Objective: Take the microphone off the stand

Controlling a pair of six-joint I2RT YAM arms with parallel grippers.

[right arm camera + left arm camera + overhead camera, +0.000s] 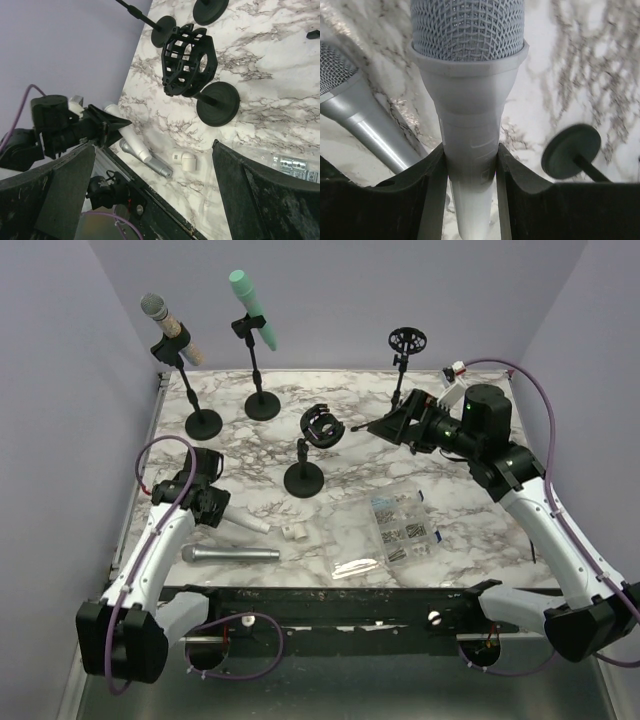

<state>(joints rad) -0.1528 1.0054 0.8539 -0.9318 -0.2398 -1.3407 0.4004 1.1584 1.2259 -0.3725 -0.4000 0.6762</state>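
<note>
Left gripper [470,167] clamped on white microphone [468,120] at its smooth tapered handle, low near the surface [480,540] left edge, off the empty shock-mount stand [318,430]; right gripper [392,423] spread wide, empty; microphone likely rigid, light, slick, so hold the handle, not the grille.

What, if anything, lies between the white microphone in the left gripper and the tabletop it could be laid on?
Nothing visible. The left gripper holds the white microphone over bare table; the silver microphone lies close alongside, and a stand base sits apart on the other side.
</note>
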